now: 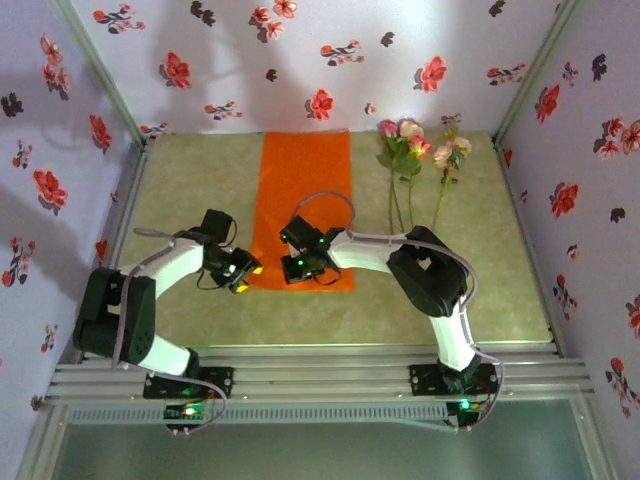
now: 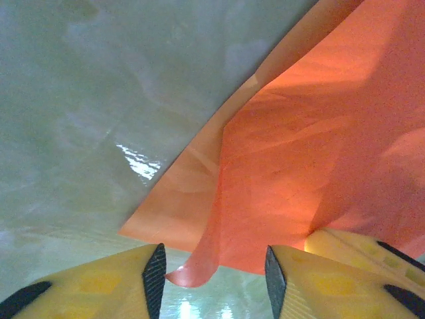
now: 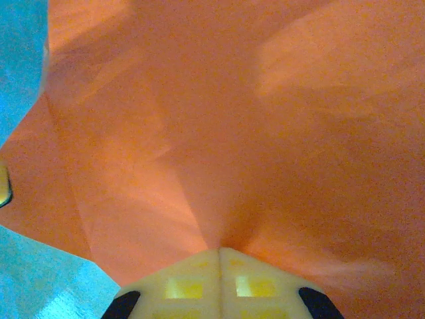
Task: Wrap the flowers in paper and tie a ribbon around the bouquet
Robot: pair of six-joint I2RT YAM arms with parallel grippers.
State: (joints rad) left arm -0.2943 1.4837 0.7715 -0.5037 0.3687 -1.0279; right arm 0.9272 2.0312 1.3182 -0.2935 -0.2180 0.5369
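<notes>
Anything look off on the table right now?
The paper isn't flat: its near left corner is creased and curls up inside the open left gripper, and the shut right gripper pinches the near edge into a pucker. The flowers lie apart to its right.

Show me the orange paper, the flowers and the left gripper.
orange paper [image 1: 300,190], top view, flat middle of the sheet
flowers [image 1: 410,129], top view, cream bloom
left gripper [image 2: 214,269], left wrist view, midway between its open fingertips
</notes>
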